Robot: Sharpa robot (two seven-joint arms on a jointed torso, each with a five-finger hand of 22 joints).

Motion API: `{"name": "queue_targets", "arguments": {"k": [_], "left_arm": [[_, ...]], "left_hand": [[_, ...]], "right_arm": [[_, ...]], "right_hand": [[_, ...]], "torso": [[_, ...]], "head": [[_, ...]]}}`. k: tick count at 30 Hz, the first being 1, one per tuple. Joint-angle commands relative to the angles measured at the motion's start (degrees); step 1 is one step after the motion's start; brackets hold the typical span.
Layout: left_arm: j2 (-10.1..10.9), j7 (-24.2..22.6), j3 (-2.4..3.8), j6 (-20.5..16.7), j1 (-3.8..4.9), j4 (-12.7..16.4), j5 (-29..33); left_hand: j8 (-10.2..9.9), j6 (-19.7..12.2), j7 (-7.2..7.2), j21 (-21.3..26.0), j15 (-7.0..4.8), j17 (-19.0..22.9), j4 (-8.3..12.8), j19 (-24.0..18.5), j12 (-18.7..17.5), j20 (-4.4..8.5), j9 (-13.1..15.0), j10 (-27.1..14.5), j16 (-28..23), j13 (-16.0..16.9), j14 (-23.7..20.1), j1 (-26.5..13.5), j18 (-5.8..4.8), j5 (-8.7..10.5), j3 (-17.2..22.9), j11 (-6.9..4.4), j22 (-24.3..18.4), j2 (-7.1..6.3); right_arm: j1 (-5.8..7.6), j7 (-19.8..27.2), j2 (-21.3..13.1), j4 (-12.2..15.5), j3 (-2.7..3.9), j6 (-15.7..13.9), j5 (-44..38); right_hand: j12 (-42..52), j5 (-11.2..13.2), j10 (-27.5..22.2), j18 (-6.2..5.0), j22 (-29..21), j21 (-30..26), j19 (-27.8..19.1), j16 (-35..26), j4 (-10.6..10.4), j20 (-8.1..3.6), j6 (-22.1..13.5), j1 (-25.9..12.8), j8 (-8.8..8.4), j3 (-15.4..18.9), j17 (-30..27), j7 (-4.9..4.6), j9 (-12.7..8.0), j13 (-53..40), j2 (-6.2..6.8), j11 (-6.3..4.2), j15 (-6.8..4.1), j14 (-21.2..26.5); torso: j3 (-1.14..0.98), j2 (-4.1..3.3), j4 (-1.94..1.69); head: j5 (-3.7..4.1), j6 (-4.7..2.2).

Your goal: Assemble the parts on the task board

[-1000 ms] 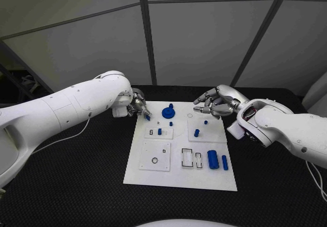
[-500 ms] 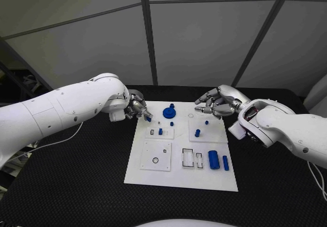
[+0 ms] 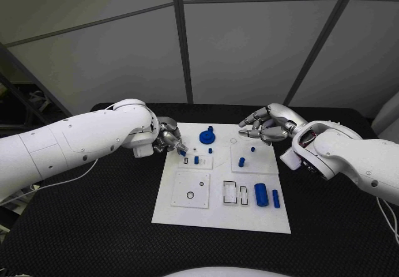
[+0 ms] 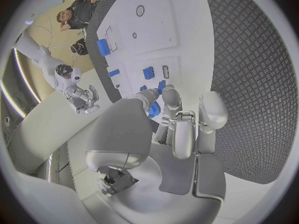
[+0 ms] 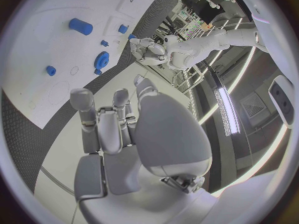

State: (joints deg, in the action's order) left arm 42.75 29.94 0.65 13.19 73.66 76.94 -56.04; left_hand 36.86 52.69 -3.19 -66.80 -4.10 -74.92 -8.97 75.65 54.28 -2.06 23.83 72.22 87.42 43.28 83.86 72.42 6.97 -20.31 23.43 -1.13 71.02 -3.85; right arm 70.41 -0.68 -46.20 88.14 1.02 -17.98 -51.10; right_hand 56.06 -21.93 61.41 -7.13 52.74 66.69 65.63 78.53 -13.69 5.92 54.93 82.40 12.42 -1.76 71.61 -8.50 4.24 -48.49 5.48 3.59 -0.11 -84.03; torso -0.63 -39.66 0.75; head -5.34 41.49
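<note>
While the left hand (image 3: 169, 140) pinches a small blue part (image 3: 181, 152) at the task board (image 3: 220, 216) far-left edge, the right hand (image 3: 266, 127) hovers empty, fingers apart, over its far-right corner.

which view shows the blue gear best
The head view: the blue gear sits unobstructed near the far edge of the task board, seen from above. The right wrist view shows it at an angle. In the left wrist view I cannot pick it out.

L robot hand (image 3: 169, 138) partly hides its blue part (image 4: 154, 109).
</note>
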Motion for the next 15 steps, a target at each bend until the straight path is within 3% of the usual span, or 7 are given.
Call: {"name": "queue_targets", "arguments": {"k": [1,7,15], "left_arm": [[-0.01,-0.29,-0.05,-1.00,-0.49,0.70,-3.68],[-0.21,-0.29,-0.12,-0.76,-1.29,1.29,-4.78],[-0.42,-0.24,-0.21,0.33,-1.67,1.59,-5.69]], "left_hand": [[0.23,0.00,0.37,-0.33,-0.42,-10.66,5.33,0.31,0.28,0.09,0.77,0.68,0.22,-0.01,4.95,-0.41,-0.94,0.04,5.59,-0.27,0.09,-0.26],[0.30,0.02,0.38,-0.36,-0.44,-10.66,5.48,0.36,0.28,0.11,0.88,0.75,0.22,-0.04,4.95,-0.59,-0.95,0.05,6.05,-0.28,0.17,-0.42],[0.39,0.04,0.39,-0.37,-0.45,-10.68,5.69,0.41,0.32,0.13,1.04,0.89,0.23,-0.02,4.96,-0.88,-0.97,0.06,6.74,-0.30,0.26,-0.66]], "right_arm": [[0.08,0.41,0.00,0.01,0.04,0.40,-0.08],[0.08,0.41,0.01,-0.02,0.04,0.46,-0.08],[0.08,0.40,0.01,-0.04,0.04,0.50,-0.08]], "right_hand": [[0.09,-0.48,0.16,-0.56,-0.01,-0.33,-0.03,-0.19,-0.30,0.08,-0.44,-0.30,0.33,-0.01,-0.03,-0.03,-0.08,0.10,-0.20,0.09,-0.29,-0.81],[0.09,-0.48,0.16,-0.56,-0.01,-0.33,-0.03,-0.19,-0.30,0.08,-0.44,-0.30,0.33,-0.01,-0.03,-0.03,-0.08,0.10,-0.20,0.09,-0.29,-0.81],[0.09,-0.48,0.16,-0.56,-0.01,-0.33,-0.03,-0.19,-0.30,0.08,-0.44,-0.30,0.33,-0.01,-0.03,-0.03,-0.08,0.10,-0.20,0.09,-0.29,-0.81]], "torso": [[0.00,-0.07,0.10],[0.00,-0.11,0.12],[-0.07,-0.06,0.07]], "head": [[-0.08,0.10],[-0.12,0.26],[-0.06,0.44]]}}
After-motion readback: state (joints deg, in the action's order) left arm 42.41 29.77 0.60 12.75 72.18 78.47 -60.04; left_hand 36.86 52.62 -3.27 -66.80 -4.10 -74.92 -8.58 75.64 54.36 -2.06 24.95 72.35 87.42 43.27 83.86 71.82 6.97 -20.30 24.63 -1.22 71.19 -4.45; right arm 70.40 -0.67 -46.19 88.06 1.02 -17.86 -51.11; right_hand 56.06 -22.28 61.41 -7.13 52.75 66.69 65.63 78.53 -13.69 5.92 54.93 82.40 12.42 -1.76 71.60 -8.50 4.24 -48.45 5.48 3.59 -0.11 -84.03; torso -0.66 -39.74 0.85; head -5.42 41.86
